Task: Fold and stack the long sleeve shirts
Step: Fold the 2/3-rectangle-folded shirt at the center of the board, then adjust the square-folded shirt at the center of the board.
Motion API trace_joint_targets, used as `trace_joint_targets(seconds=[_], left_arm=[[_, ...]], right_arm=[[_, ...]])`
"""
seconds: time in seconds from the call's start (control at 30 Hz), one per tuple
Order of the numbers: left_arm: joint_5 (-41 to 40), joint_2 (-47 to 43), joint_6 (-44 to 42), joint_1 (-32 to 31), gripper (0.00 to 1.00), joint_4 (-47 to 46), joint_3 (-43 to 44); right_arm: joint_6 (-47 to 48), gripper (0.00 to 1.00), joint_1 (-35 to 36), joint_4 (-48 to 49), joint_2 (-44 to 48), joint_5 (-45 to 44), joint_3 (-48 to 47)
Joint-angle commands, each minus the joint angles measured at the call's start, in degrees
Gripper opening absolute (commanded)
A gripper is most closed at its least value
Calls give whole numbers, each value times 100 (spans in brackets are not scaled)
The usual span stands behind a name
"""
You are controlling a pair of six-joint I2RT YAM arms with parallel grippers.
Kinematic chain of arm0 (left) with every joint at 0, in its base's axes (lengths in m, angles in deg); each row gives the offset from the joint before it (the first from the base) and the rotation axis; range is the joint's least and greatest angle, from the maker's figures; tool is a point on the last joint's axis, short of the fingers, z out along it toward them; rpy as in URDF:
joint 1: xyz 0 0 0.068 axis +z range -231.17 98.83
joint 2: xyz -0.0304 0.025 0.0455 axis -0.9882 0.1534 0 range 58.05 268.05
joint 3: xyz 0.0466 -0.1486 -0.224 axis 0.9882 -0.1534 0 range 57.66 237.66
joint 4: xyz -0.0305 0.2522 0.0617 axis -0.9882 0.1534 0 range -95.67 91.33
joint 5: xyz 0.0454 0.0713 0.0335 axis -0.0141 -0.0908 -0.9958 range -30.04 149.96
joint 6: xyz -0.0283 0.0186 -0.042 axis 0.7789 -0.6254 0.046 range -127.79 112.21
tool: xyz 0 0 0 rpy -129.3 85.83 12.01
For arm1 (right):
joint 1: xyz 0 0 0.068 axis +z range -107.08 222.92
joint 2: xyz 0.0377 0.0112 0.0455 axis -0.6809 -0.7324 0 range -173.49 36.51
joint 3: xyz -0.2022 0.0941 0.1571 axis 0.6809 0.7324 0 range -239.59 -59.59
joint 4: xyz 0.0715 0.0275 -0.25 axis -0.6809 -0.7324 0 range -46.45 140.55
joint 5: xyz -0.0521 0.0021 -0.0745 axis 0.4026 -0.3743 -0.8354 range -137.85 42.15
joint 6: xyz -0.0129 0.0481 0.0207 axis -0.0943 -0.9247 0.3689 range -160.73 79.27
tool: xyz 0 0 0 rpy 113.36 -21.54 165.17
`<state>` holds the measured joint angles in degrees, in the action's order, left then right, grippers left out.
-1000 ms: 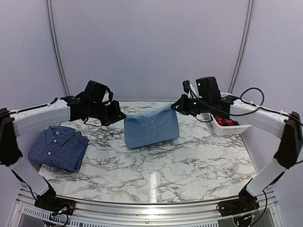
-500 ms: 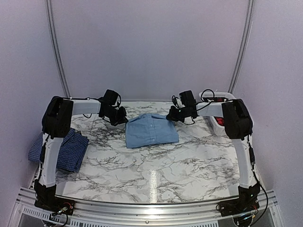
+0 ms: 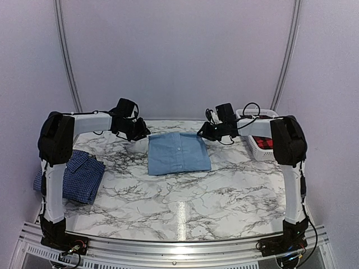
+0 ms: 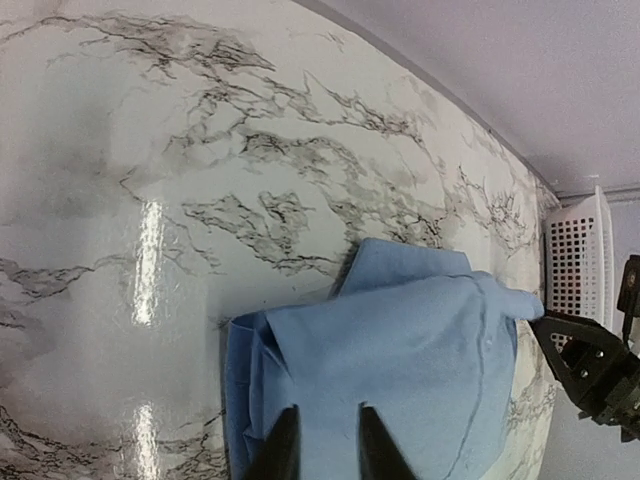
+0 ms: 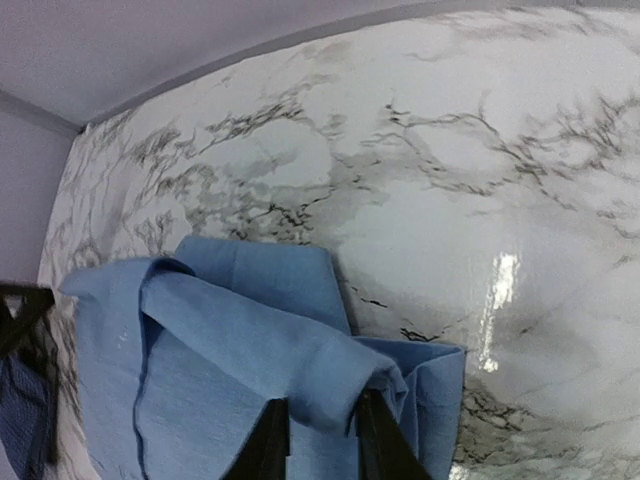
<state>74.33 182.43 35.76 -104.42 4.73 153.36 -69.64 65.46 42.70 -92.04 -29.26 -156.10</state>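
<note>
The light blue long sleeve shirt [image 3: 178, 153] lies folded flat at the back middle of the table, collar toward the far edge. My left gripper [image 3: 145, 134] is at its far left corner and my right gripper [image 3: 201, 134] at its far right corner. In the left wrist view the left gripper [image 4: 327, 408] has its jaws slightly apart over the blue cloth [image 4: 400, 350]. The right gripper [image 5: 320, 398] is also slightly open, with the shirt's corner [image 5: 230, 330] bulging between its fingers. The dark blue checked shirt [image 3: 78, 176] lies folded at the left edge.
A white perforated basket [image 3: 259, 147] holding red items stands at the back right, just behind the right arm. The marble table [image 3: 185, 207] stretches bare toward the near edge. Both forearms reach across the back of the table.
The light blue shirt, held up between both grippers a second ago, now lies flat on the table. Both arms have drawn in toward the back, and both pairs of jaws have parted slightly.
</note>
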Motion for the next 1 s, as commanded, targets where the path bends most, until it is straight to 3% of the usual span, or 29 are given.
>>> trace_joint_targets(seconds=[0.0,0.07,0.17,0.23,0.37,0.43,0.63,0.97], left_arm=[[-115,-179,-171,129,45,32,-108],[-197,-356,-236,172,55,31,-212],[-192,-539,-309,206,63,34,-323],[-100,-599,-315,215,61,32,-409],[121,-687,-206,187,54,4,-716],[224,-733,-200,157,52,-36,-878],[397,-875,-112,54,48,-314,-1446],[662,-688,-218,-76,51,-433,-1764]], right_arm=[[261,35,-49,-145,333,-196,-234],[357,41,-51,-248,445,-251,-290],[436,43,-4,-322,645,-213,-273],[459,41,105,-283,755,-90,-203],[491,24,462,-152,782,305,-58],[515,20,660,-85,707,462,-8],[393,15,946,158,283,839,58],[235,14,846,430,-217,744,350]])
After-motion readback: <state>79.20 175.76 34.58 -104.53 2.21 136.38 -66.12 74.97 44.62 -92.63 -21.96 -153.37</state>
